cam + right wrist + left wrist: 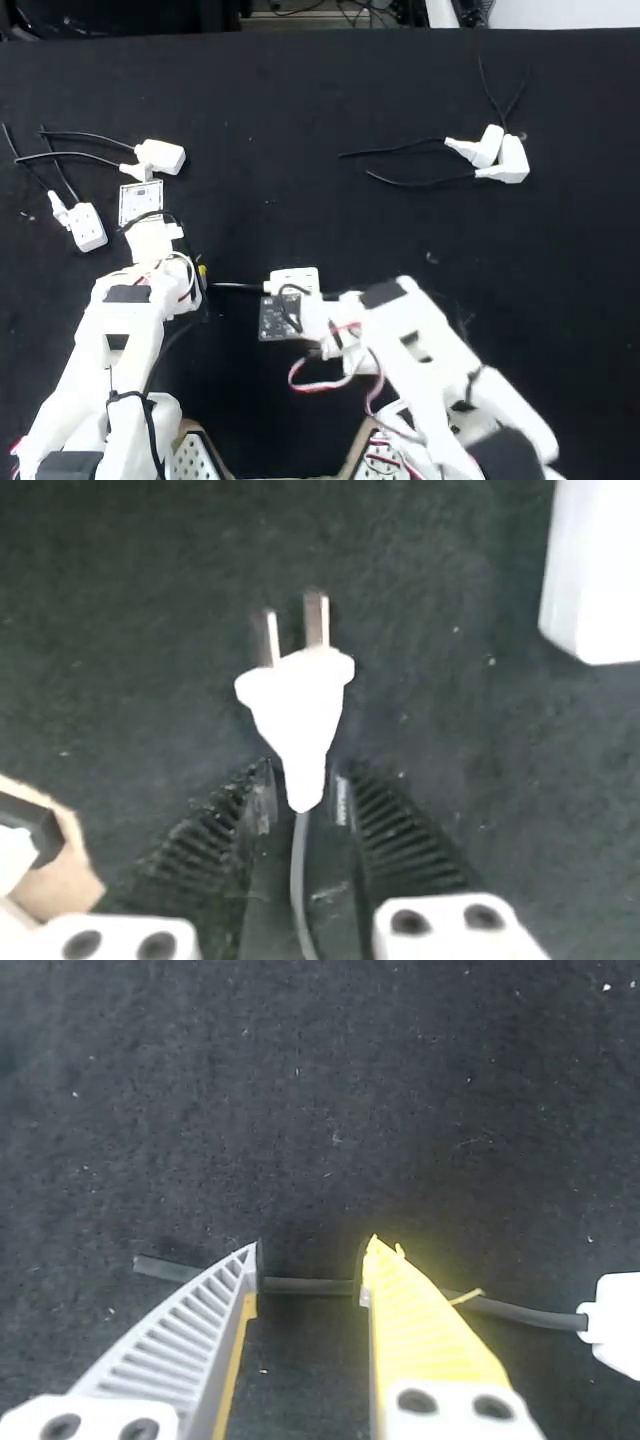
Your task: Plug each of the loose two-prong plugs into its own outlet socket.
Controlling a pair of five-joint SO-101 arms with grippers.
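Right gripper: narrow, closing on the plug; I see it not yet pinched at the cord end.
Plug: white, two prongs pointing away from the fingers, over the black table; I can't tell if it's lifted.
White block: near the plug, off to one side of the prongs and not touching them; I can't tell if it's a socket.
Left gripper: fingers apart, holding nothing, tips down at the table on either side of a cord.
Cord: black, lying across between the two tips and running on to a white end.
Far left, high view: white piece and white box, both with black leads; a flat white plate lies between them.
Far right, high view: white pair, touching each other, black leads trailing, well apart from both grippers.
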